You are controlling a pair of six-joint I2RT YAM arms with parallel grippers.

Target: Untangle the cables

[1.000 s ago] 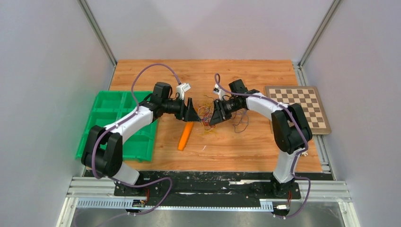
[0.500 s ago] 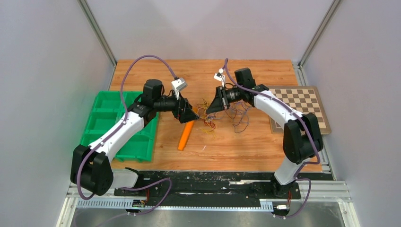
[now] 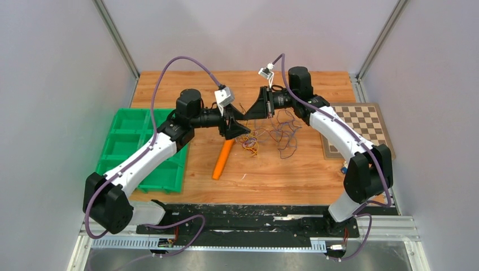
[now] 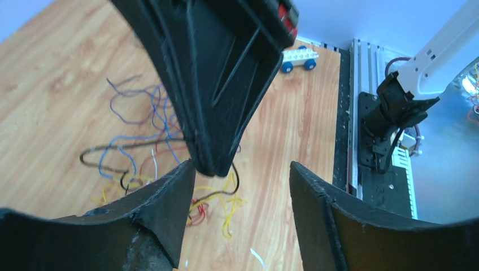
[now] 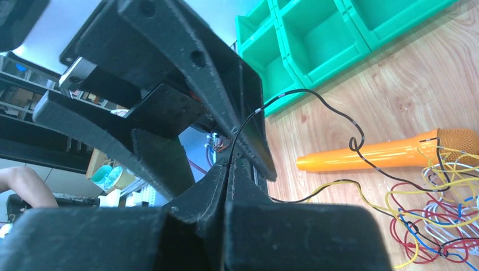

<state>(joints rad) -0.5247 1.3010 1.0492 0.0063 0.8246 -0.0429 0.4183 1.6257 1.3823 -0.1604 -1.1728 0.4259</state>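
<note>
The cables (image 3: pixel 281 134) are a loose tangle of thin red, blue, yellow, white and dark wires on the wooden table, also seen in the left wrist view (image 4: pixel 135 141) and the right wrist view (image 5: pixel 440 217). My right gripper (image 3: pixel 249 114) is shut (image 5: pixel 229 161) on a thin dark cable (image 5: pixel 316 99) and holds it above the tangle. My left gripper (image 3: pixel 244 129) is open (image 4: pixel 242 165) and empty. Its fingertips (image 4: pixel 183 175) sit right beside the tip of the right gripper. An orange microphone (image 3: pixel 222 161) lies just left of the tangle.
A green compartment tray (image 3: pixel 127 147) stands at the left edge of the table. A chessboard (image 3: pixel 361 121) lies at the right. A small white toy car with blue wheels (image 4: pixel 296 56) sits near the right arm's base.
Both grippers have risen and moved toward the far side. The right gripper has drawn wires up and back, and the tangle has spread to the right. The left gripper has followed it.
</note>
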